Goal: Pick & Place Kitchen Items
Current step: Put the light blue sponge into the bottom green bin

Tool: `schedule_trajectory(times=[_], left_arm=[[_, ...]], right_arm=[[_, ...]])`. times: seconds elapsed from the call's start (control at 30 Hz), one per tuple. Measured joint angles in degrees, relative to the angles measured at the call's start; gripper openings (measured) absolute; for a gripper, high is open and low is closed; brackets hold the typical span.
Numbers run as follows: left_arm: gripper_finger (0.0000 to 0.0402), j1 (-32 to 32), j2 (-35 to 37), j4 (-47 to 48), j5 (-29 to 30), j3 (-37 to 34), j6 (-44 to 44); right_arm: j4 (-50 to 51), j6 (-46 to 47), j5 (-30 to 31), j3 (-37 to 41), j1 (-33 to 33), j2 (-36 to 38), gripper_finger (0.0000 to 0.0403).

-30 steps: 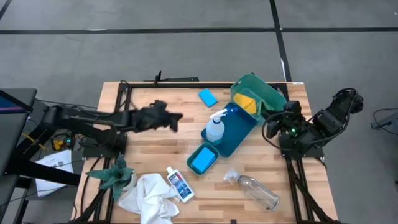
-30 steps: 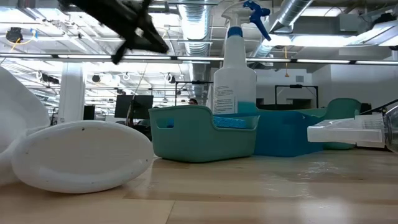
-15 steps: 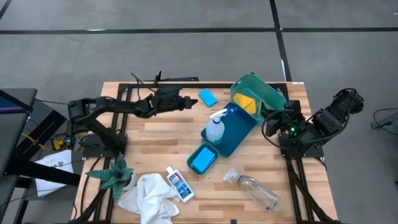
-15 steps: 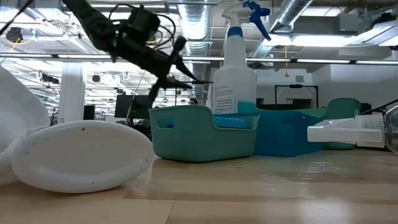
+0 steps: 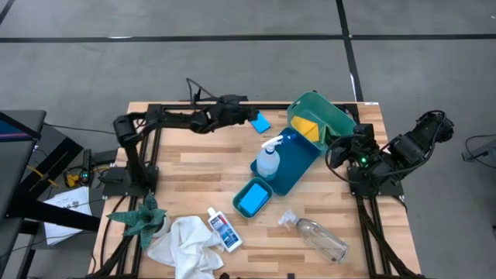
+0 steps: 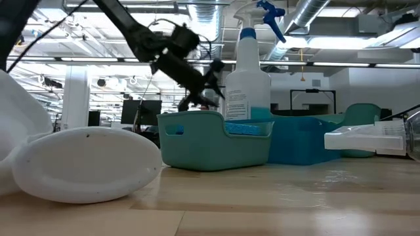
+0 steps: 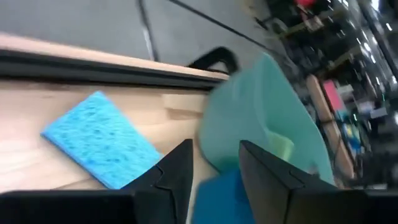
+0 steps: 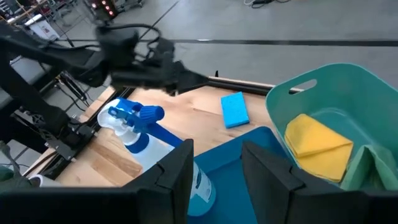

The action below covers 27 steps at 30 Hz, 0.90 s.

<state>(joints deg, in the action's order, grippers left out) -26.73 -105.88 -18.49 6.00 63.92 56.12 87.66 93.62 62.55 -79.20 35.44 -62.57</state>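
Reaching across the far side of the table [image 5: 186, 167], left gripper [image 5: 246, 116] hangs just beside the loose blue sponge [image 5: 260, 122], fingers apart with a gap visible in the left wrist view, nothing between them. That sponge lies flat on the wood near the far edge, left of the teal bin [image 5: 341, 118]; not touched as far as I can tell. Right gripper [image 5: 341, 147] sits at the right edge of the table, near the teal bin, fingers parted, holding nothing.

Yellow pad [image 5: 306, 126] is inside the teal bin, which is standing upright with its opening facing up. Blue tray [image 5: 298, 163] lies just below the bin toward the centre; spray bottle [image 5: 268, 159] stands upright at its left edge, blue trigger on top. Small teal basket [image 5: 253, 199] sits nearer, touching the blue tray's near end, with a second blue sponge [image 5: 249, 201] inside it.

Small blue-labelled bottle [image 5: 224, 229] lies on its side at the near edge, just right of the white cloth [image 5: 183, 244]. Clear bottle [image 5: 319, 237] lies on its side at near right. Green spiky plant [image 5: 139, 218] sits at near left, beside the cloth.
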Motion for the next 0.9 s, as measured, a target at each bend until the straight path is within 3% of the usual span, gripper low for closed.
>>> schedule_trajectory(times=[0.33,0.63,0.9], left_arm=[[0.0185,-1.16,-8.81,0.48,-1.83,1.14,13.42],[0.0195,-0.95,-8.64,1.29,0.27,1.56,13.79],[0.0191,0.46,-8.64,15.95,5.77,9.67,8.65]], right_arm=[[-0.12,-0.13,-1.69,0.00,0.04,0.00,0.0127],[0.06,-0.63,-2.72,0.00,0.04,0.00,0.0127],[0.60,-1.22,-2.72,0.00,0.04,0.00,0.0127]])
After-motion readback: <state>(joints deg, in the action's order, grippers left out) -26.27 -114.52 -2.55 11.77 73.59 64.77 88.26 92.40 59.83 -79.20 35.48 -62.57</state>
